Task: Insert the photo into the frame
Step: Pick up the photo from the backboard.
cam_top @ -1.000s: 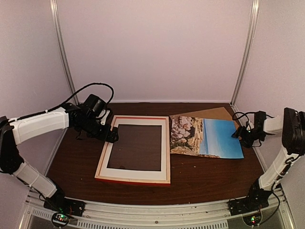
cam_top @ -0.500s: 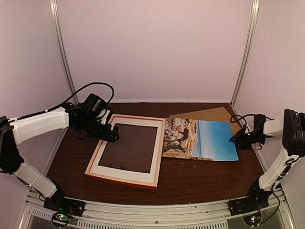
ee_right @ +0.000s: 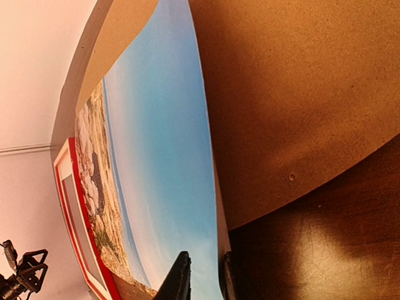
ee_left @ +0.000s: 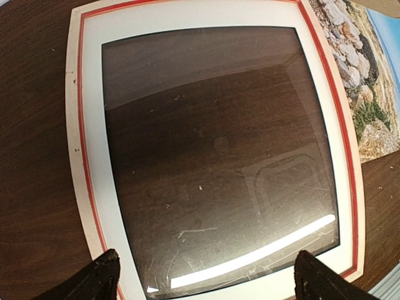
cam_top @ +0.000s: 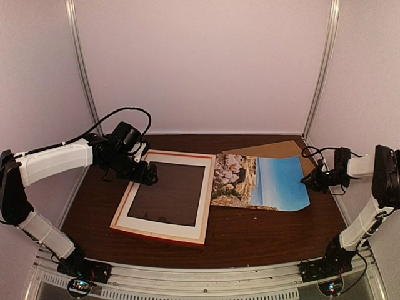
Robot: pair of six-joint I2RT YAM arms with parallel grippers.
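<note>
STEP: took hold of the photo (cam_top: 262,183) | PHOTO: lay on the table (cam_top: 262,228), abutting the frame (cam_top: 165,226) on its right | right gripper (cam_top: 310,181): jaws part open around photo's right edge | left gripper (cam_top: 148,177): jaws wide apart, hovered over frame's far-left corner | NEXT: called for lifting, carrying leftward, squaring to opening

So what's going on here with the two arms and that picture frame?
The right gripper is closing around the right edge of the photo, which lies partly over a brown backing board and reaches the frame's right side. The left gripper sits open at the far left corner of the frame, holding nothing. The frame lies flat on the table with a white mat in it; the photo is not yet inside.
</note>
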